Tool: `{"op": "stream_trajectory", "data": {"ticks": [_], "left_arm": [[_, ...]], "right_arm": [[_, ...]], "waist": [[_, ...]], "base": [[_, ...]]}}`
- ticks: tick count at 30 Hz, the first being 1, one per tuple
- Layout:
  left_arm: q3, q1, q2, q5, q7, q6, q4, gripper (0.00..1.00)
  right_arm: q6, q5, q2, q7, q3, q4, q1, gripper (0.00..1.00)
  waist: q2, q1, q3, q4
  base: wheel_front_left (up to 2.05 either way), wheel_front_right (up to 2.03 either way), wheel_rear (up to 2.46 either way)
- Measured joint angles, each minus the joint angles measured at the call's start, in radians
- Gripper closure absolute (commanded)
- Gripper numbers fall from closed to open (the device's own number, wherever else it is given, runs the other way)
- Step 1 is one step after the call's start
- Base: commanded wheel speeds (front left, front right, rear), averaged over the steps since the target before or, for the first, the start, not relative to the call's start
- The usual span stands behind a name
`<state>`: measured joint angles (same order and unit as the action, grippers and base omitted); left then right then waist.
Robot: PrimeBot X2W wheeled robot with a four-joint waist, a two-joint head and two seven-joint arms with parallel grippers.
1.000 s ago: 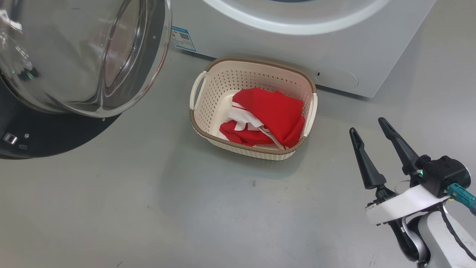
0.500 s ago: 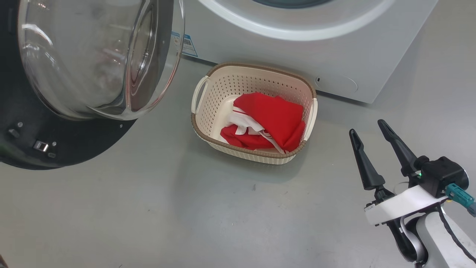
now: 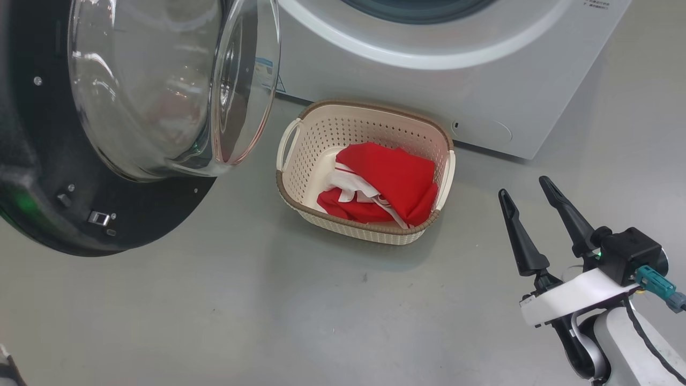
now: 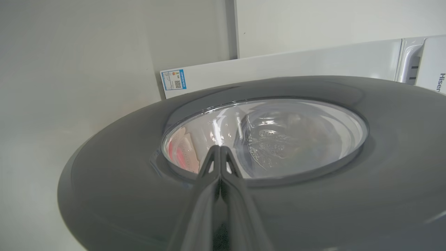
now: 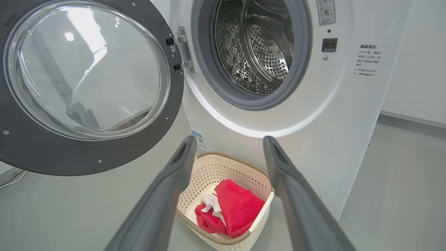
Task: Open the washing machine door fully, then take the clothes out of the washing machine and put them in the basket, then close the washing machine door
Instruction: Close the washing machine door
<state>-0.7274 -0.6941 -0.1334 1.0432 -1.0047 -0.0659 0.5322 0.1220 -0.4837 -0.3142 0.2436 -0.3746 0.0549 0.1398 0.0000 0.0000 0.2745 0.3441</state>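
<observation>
**Head view: washing machine door (image 3: 107, 225) open, clothes (image 3: 396, 171) in basket (image 3: 370, 110)**

1. Door. The washing machine door stands swung away from the washing machine (image 3: 375, 80). In the head view it is at the left, and its glass bowl (image 3: 161, 96) bulges towards the basket side. In the right wrist view the door hangs from a hinge (image 5: 181, 48) on the left edge of the opening. The grey gasket (image 5: 205, 69) and the perforated steel drum (image 5: 258, 45) are exposed. No fabric is visible in the part of the drum that shows.

2. Clothes and basket. The basket sits on the grey floor (image 3: 268, 311), just in front of the machine's lower front panel and to the right of the door. The red and white clothes lie bunched inside it, towards its right and near side. Part of the basket's cream bottom is bare at the left.

3. Right gripper (image 3: 523, 187). It is at the lower right of the head view, well apart from the basket. Its two fingers are spread wide and hold nothing. In the right wrist view, the basket appears between the fingers and the machine's opening above the fingertips.

4. Left gripper (image 4: 218, 148). In the left wrist view its fingers are pressed together with nothing between them. They point at the outer face of the door, at the edge of the glass. Whether the tips touch the door cannot be told. A blue label (image 4: 173, 79) shows on the machine beyond the door.
</observation>
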Motion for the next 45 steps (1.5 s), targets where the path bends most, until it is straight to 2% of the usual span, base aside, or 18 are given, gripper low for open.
{"op": "stream_trajectory", "data": {"ticks": [14, 26, 35, 40, 45], "left_arm": [[0.049, 0.085, 0.092, 0.080, -0.154, 0.063, -0.089, 1.00], [0.124, 0.158, 0.116, 0.135, -0.262, 0.084, -0.186, 1.00], [0.163, 0.200, 0.120, 0.213, -0.290, 0.084, -0.255, 1.00], [0.213, 0.225, 0.117, 0.351, -0.288, 0.051, -0.251, 1.00], [0.284, 0.251, 0.117, 0.421, -0.270, 0.035, -0.254, 1.00]], "right_arm": [[0.000, 0.000, 0.018, 0.004, 0.000, 0.020, 0.000, 0.00], [0.000, 0.000, 0.029, 0.005, -0.001, 0.030, 0.000, 0.00], [0.000, 0.000, 0.035, 0.006, -0.007, 0.035, 0.000, 0.00], [0.000, 0.000, 0.049, 0.006, -0.025, 0.043, 0.000, 0.00], [0.000, 0.000, 0.049, 0.006, -0.025, 0.046, 0.000, 0.00]], "waist": [[0.0000, 0.0000, -0.029, -0.003], [0.0000, 0.0000, -0.045, -0.008], [0.0000, 0.0000, -0.050, -0.017], [0.0000, 0.0000, -0.056, -0.034], [0.0000, 0.0000, -0.060, -0.049]], "base": [[0.00, 0.00, 0.00], [0.00, 0.00, 0.00], [0.00, 0.00, 0.00], [0.00, 0.00, 0.00], [0.00, 0.00, 0.00]]}}
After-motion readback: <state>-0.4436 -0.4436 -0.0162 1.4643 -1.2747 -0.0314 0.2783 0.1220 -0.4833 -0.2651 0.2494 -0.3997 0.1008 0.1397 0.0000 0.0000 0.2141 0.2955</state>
